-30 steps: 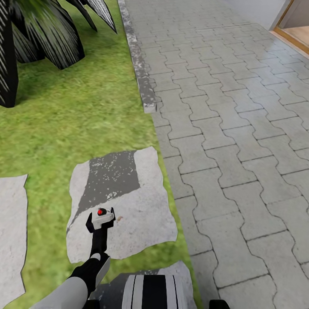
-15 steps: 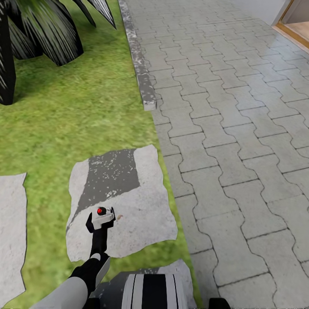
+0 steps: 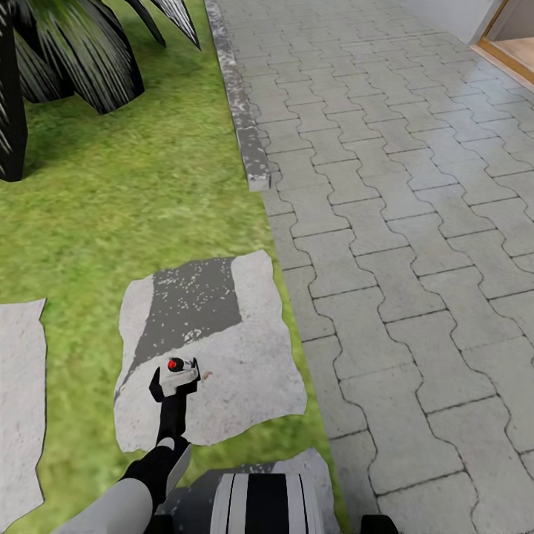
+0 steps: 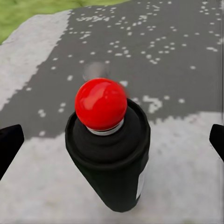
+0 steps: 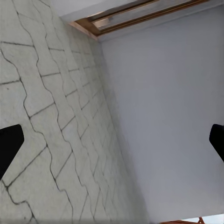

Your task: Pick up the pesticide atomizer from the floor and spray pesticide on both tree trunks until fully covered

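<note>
The pesticide atomizer (image 3: 176, 375) stands upright on a pale stepping stone (image 3: 245, 371) in the lawn, just in front of my base. Its black top with the red knob faces up. In the left wrist view the atomizer (image 4: 109, 154) shows as a dark body with a red knob, and a white label edge on its side. My left gripper (image 3: 175, 380) (image 4: 112, 144) is open, one black finger on each side of the bottle and apart from it. My right gripper (image 5: 112, 144) is open over grey paving beside a white wall. A tree is in view at the back left.
Grey interlocking paving (image 3: 408, 259) runs along the right, edged by a stone kerb (image 3: 241, 111). A dark-fronded palm (image 3: 67, 52) stands at the back left on the grass. Another stone slab (image 3: 18, 400) lies at the left. A wooden doorway (image 3: 512, 44) is at the far right.
The view shifted very slightly a second ago. The left gripper and the atomizer have kept their places since.
</note>
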